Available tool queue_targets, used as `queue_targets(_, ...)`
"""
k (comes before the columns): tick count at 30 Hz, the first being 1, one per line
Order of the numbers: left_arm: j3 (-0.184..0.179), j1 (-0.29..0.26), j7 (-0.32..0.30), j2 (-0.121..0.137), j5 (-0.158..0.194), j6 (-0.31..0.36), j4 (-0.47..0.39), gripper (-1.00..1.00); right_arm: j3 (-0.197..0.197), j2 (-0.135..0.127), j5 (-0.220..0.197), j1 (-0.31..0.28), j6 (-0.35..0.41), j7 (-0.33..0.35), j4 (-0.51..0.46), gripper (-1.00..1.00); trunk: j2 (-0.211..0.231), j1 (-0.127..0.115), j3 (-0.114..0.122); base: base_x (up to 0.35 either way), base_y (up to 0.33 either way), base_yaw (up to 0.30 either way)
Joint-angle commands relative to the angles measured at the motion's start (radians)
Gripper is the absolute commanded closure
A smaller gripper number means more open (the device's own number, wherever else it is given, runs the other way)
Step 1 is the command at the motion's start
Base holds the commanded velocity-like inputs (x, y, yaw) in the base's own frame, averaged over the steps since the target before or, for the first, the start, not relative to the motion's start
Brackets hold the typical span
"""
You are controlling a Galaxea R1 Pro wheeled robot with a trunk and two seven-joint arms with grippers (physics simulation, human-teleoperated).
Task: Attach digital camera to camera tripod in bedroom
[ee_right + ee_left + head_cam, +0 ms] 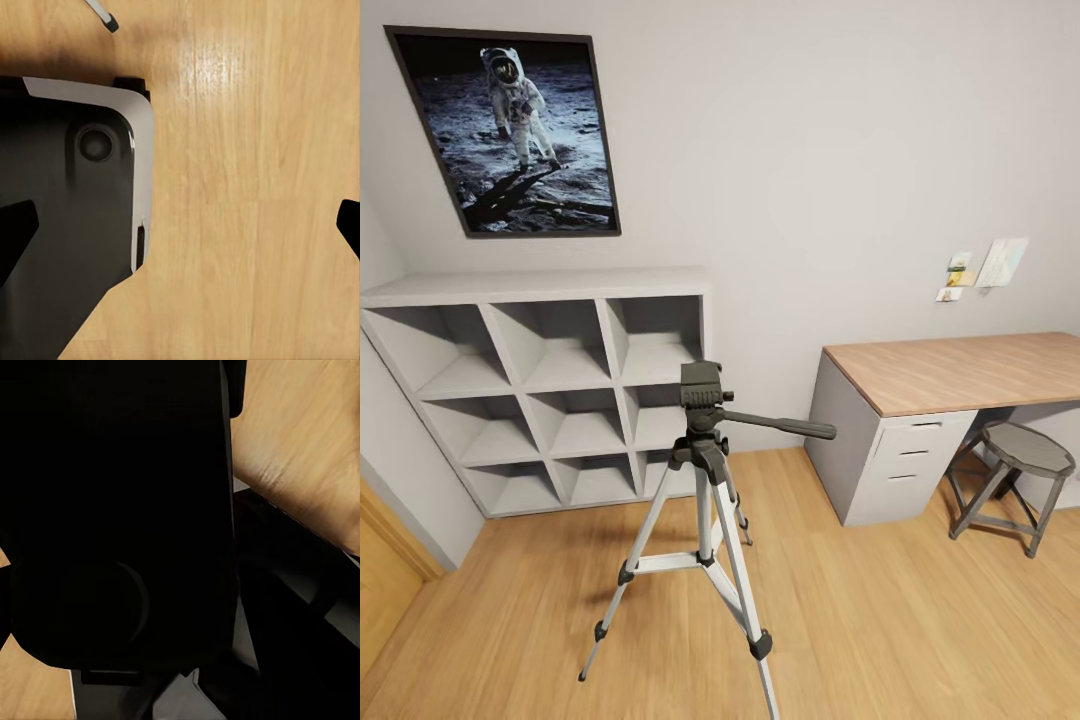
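The camera tripod (705, 470) stands on the plank floor in the middle of the head view, silver legs spread. Its black head (702, 390) is bare on top and its pan handle (785, 425) points right. In the left wrist view a black boxy digital camera (120, 495) with a round lens sits between the fingers of my left gripper (180, 607), which is shut on it. The fingers are hard to tell apart from the dark body. My right gripper (180, 225) is open over bare floor, and a tripod foot (105, 19) shows at the frame's edge.
Behind the tripod a white cube shelf (550, 390) stands against the wall under an astronaut poster (510, 130). To the right are a wood-topped desk (960, 370) and a grey stool (1015, 470). My black, white-edged base (67, 225) lies under the right gripper.
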Motion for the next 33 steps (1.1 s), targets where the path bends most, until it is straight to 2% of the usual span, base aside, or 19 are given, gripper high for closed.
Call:
queue_targets(1, -0.008, 0.000, -0.002, 0.000, 0.009, 0.003, 0.000, 1.00, -0.008, 0.000, 0.010, -0.002, -0.003, 0.002, 0.003, -1.00, -0.002, 0.001, -0.002, 0.000, 0.000, 0.000)
queue_targets(18, -0.008, -0.001, -0.002, 0.001, 0.009, 0.003, 0.000, 1.00, -0.008, 0.000, 0.058, -0.002, -0.003, 0.020, 0.003, -1.00, -0.002, 0.001, -0.002, 0.000, 0.000, 0.000)
queue_targets(24, -0.009, -0.001, -0.002, -0.001, 0.008, 0.003, 0.000, 1.00, -0.010, -0.002, 0.064, -0.002, 0.001, 0.004, -0.016, -1.00, -0.002, 0.001, -0.002, 0.000, 0.000, 0.000)
queue_targets(27, -0.009, -0.001, -0.002, -0.001, 0.008, 0.003, 0.000, 1.00, -0.009, -0.002, 0.067, -0.002, 0.005, 0.008, -0.055, -1.00, -0.002, 0.001, -0.002, 0.000, 0.000, 0.000)
queue_targets(33, -0.009, 0.000, -0.002, -0.001, 0.008, 0.003, 0.000, 1.00, 0.004, 0.006, 0.082, -0.003, 0.064, 0.015, -0.270, -1.00, -0.002, 0.001, -0.002, 0.000, 0.000, 0.000)
